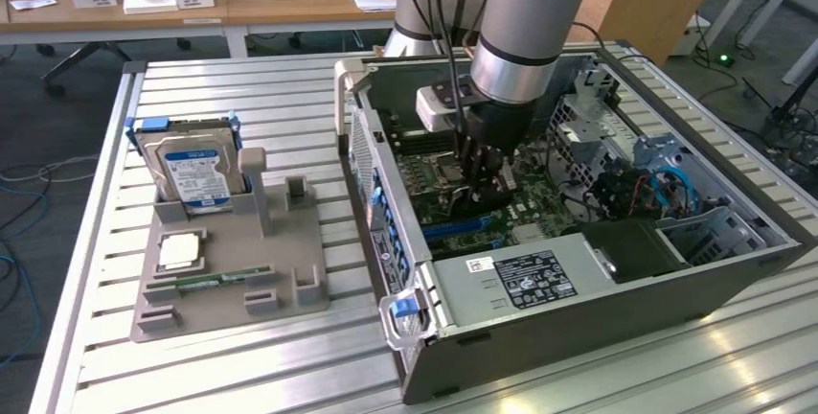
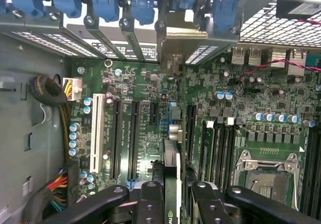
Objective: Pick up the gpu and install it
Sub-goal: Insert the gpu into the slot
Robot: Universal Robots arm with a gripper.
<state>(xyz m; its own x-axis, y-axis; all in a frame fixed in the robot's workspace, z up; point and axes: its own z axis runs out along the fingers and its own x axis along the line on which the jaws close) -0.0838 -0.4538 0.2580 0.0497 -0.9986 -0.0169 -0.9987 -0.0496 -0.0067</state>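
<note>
**A:** Walk me through it, biggest things first.

**B:** A slatted metal surface (image 1: 256,376) carries an open computer case (image 1: 601,328) lying on its side. At the exterior view's left sits a grey fixture tray (image 1: 301,304) with a hard drive (image 1: 194,170) standing in it. The arm (image 1: 537,11) reaches down into the case, over the green motherboard (image 2: 145,88).

**A:** And the gripper?

**B:** The gripper (image 2: 176,191) is closed on the gpu (image 2: 172,156), one black finger pressed to each flat face. The card hangs on edge inside the case, close over the board and just right of the long black expansion slots (image 2: 125,138). I cannot tell whether its lower edge touches a slot.

**A:** How would you expect the card to handle?

**B:** Light and stiff, I'd judge, but fragile. It is a thin board with small parts on its faces and a contact edge that should not be knocked or scraped. The sensible hold is the one shown: flat faces pinched near the upper edge, with the connector edge left free. Squeezed off-centre, it could tilt and miss the slot.

**A:** What does it look like?

**B:** Seen edge-on from the wrist, it is a narrow dark strip with a pale rim. There is a small green mark near the fingers.
</note>
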